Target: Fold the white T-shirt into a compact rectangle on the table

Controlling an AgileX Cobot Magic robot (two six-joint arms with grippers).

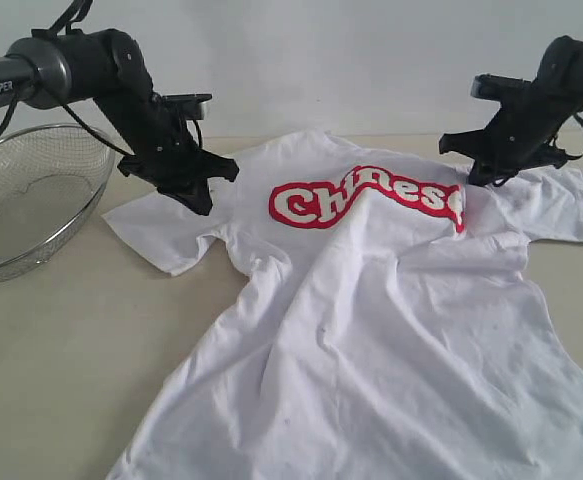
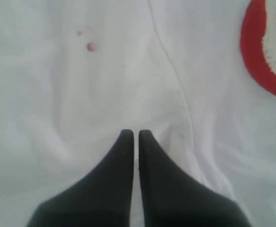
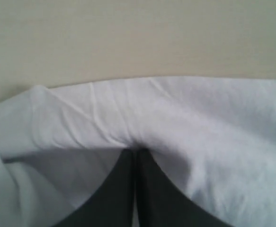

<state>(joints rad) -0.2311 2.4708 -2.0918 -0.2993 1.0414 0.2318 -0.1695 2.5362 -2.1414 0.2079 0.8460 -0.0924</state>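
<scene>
White T-shirt (image 1: 371, 330) lies spread, chest side up, on pale beige surface (image 1: 61, 360). Red lettering (image 1: 366, 195) across the chest taken as landmark; it bows upward in an arc. Hem runs from lettering toward the near edge of the exterior view and out of frame. Cloth below lettering rumpled, long creases.

Left pincer (image 1: 199, 195): left of the lettering, at the shoulder where sleeve meets body. Jaws closed tight, dark fingers (image 2: 114, 184) side by side with only a hairline between. Tips just above the cloth, no shirt caught there. A seam (image 2: 175, 80) passes between tips and lettering. Two small pink spots (image 2: 91, 46) on the cloth, on the side of the seam away from the lettering.

Right pincer (image 1: 483, 178): just right of the lettering's last letter, at the other shoulder. Jaws likewise closed, tips buried under a rolled fold of the shirt's edge, no cloth gripped. Bare surface just beyond that fold.

Wire basket (image 1: 21, 210): well left of the lettering, past the left sleeve, clear of the shirt
</scene>
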